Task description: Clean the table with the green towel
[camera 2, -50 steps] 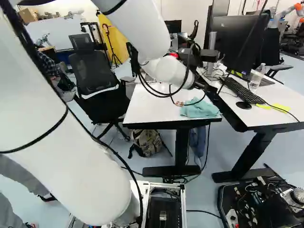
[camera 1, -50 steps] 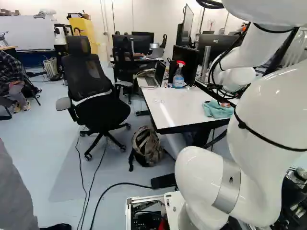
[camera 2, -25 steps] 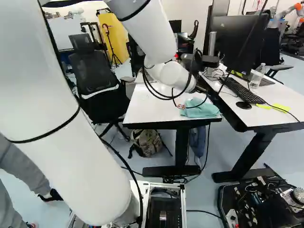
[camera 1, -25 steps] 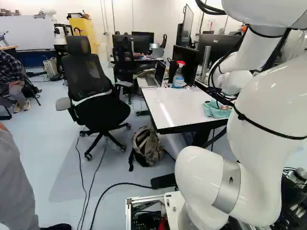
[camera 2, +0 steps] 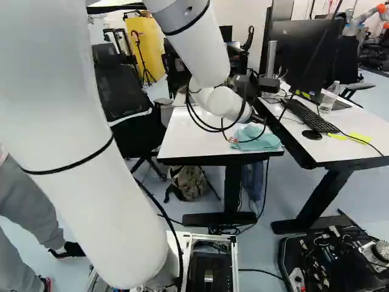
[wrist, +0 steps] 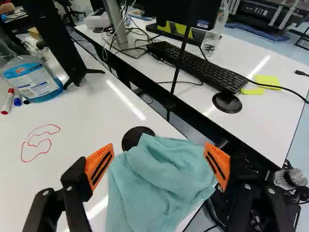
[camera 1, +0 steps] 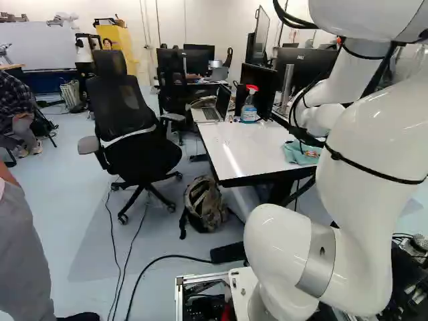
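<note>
Green towel (wrist: pixel 157 186), rumpled and soft, glossy table (wrist: pixel 84 125)

White desk (wrist: pixel 277 113) ahead of my jaws, light streaking its top. Well left of them, black mesh chair (camera 1: pixel 117 100), grey-blue floor (camera 1: pixel 67 194). Pale wall (camera 1: pixel 234 19) far beyond.

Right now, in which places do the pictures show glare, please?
Left base view: a bright streak along the white table; wrist view: one streak on that table beyond the towel, another band beside it, and one more on the desk with the keyboard.
</note>
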Motion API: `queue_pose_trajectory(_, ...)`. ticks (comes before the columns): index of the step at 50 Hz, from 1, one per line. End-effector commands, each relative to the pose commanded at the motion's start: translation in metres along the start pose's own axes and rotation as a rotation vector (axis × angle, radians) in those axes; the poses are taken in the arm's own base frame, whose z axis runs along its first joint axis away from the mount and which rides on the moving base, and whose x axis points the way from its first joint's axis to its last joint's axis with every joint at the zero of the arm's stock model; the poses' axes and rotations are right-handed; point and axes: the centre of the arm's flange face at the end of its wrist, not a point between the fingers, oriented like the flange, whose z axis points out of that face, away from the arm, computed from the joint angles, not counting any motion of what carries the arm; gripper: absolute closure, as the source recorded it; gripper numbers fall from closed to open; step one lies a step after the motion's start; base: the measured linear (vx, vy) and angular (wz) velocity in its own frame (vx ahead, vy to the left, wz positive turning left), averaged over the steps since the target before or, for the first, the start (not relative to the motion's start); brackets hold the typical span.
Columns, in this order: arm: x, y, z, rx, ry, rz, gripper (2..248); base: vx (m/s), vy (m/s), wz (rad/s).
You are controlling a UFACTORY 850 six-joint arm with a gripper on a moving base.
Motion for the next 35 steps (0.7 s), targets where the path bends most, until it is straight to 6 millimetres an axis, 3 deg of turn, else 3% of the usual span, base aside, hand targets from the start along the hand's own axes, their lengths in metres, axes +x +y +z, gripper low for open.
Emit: queue_pose_trajectory(35,-0.028,-0.001,0.026,0.002,-0.056,-0.002,3,0.000,0.000,0.000)
